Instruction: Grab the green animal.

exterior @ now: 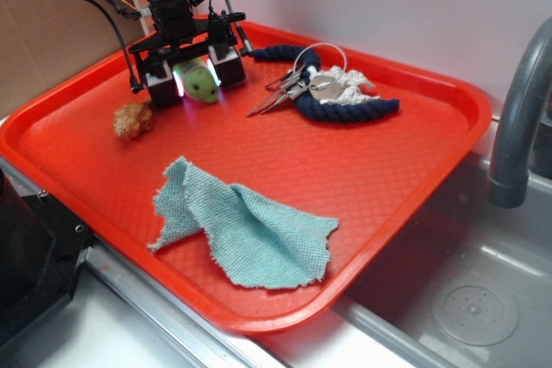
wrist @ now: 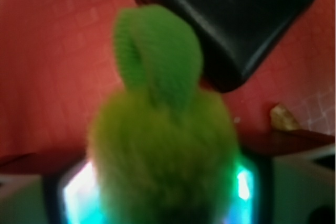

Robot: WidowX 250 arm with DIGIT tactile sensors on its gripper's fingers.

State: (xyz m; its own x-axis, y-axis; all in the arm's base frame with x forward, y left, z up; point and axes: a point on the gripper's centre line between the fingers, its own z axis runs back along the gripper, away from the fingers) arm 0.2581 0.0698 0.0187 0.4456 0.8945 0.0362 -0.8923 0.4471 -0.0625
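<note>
Teal cloth (exterior: 246,234): laid crumpled at the near part of the red tray (exterior: 379,170).
Seashell (exterior: 133,119): set just left of the tool.
Green animal (exterior: 203,82): held between the fingers at the tray's far left.
Tool (exterior: 197,76): pinched onto the green animal from both sides.

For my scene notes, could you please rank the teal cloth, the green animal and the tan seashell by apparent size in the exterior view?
1. teal cloth, clearly largest.
2. green animal and tan seashell: look alike, and the gripper partly hides the animal, so I won't rank them.
</note>
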